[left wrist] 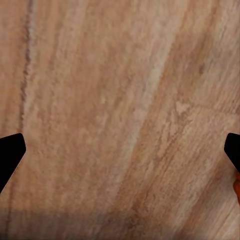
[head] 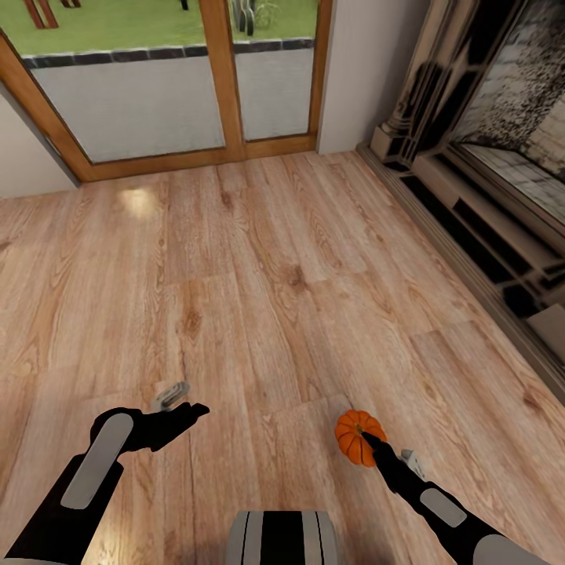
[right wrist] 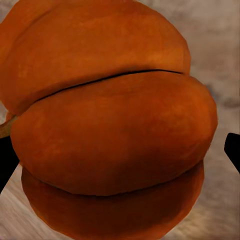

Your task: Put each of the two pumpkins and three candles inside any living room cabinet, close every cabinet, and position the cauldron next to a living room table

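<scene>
One small orange ribbed pumpkin (head: pixel 353 433) hangs just above the wooden floor at the lower right, and my right gripper (head: pixel 367 443) is shut on it. In the right wrist view the pumpkin (right wrist: pixel 110 125) bulges between the two dark fingertips (right wrist: pixel 233 150). My left gripper (head: pixel 182 402) hovers over bare floor at the lower left, open, with nothing between its fingers (left wrist: pixel 10 152). An orange sliver of the pumpkin (left wrist: pixel 237 191) shows at the edge of the left wrist view. The cabinet, candles, cauldron and table are out of view.
Light wooden floor (head: pixel 259 275) stretches ahead. A wood-framed glass door (head: pixel 220 78) to the garden closes the far side. The ornate dark fireplace surround (head: pixel 486 196) runs along the right wall. My own base (head: pixel 282 537) shows at the bottom edge.
</scene>
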Motion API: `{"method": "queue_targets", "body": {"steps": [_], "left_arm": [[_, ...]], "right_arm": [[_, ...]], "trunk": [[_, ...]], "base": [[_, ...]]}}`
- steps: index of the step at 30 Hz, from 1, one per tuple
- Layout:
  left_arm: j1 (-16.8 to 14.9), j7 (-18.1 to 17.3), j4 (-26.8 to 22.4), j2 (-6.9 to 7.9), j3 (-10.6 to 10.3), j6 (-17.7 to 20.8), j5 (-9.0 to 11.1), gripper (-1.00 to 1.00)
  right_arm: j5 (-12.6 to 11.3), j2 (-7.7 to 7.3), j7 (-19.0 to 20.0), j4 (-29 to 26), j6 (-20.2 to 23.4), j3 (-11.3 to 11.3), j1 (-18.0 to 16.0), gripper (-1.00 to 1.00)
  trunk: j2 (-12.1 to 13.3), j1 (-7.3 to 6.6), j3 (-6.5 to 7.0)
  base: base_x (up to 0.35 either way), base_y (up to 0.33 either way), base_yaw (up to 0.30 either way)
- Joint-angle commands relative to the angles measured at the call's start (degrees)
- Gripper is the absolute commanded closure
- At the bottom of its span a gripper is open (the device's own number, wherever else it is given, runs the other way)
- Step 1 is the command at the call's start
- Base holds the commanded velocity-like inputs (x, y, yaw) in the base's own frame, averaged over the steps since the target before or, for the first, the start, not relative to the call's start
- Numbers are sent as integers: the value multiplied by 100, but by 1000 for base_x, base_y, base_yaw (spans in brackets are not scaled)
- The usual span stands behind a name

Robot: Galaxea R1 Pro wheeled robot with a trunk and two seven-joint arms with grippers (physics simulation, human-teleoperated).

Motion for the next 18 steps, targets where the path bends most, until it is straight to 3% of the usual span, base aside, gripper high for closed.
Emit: {"method": "queue_targets", "body": {"steps": [1, 9, 10, 18], "left_arm": [[-3, 60, -6, 4, -9, -2, 56, -100], [-3, 60, -2, 4, -16, -2, 54, -100], [-3, 60, -2, 4, -17, -2, 54, -100], [-3, 60, -4, 4, -18, -2, 57, -100]], "right_arm": [[-36, -4, -536, 16, 16, 102, 2, -100], [-36, -4, -536, 18, 14, 107, 2, -100], [-36, -4, -536, 18, 14, 107, 2, 100], [-36, -4, -536, 18, 19, 99, 2, 100]], "trunk": [[-1, 0, -4], [-1, 0, -4], [-1, 0, -4], [-1, 0, -4]], "base": [[1, 4, 0], [0, 0, 0], [0, 0, 0], [0, 0, 0]]}}
